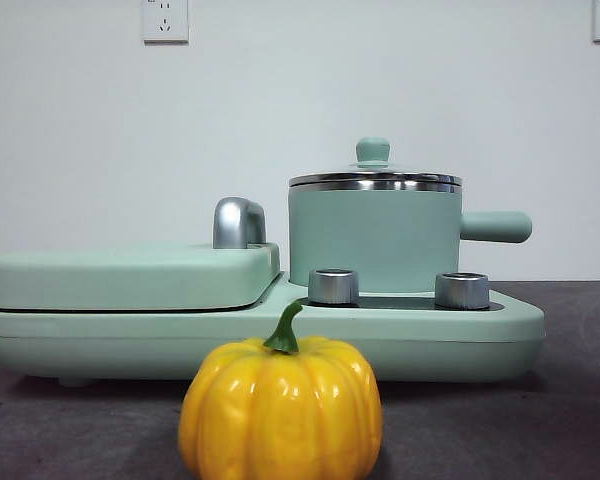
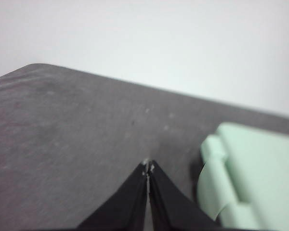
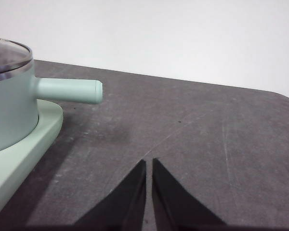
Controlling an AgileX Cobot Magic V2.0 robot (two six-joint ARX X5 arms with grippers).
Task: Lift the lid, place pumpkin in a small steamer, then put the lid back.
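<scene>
Pumpkin (image 1: pixel 280 408) front and centre, nearest the lens, sitting upright on the dark table (image 1: pixel 540 430) with its green stem curling up. Glossy, ribbed, untouched, just in front of the mint-green cooker base (image 1: pixel 100 335).

Starting at the left: flat griddle cover (image 1: pixel 130 275) lying closed on the base, a steel hinge post (image 1: pixel 238 222) poking up at its right end. Further right, two steel dials (image 1: pixel 333 286) set along the front of the base. Behind them, steamer (image 1: pixel 372 238) standing on the base, stubby handle (image 1: pixel 495 226) pointing right. Lid (image 1: pixel 374 176) still on, seated on the steel rim, mint knob on top. Two wall sockets (image 1: pixel 165 20) high up on the white wall.

No arm showing in the front view.

Left pincer (image 2: pixel 148 168) hovering over bare table, jaws pressed together, gripping nothing, a corner of the cooker just off to one side. Right pincer (image 3: pixel 149 166) likewise over bare table, jaws nearly touching with only a sliver between, empty too, well apart from the steamer's handle (image 3: pixel 70 90) and the glass lid (image 3: pixel 7 55) in its view.
</scene>
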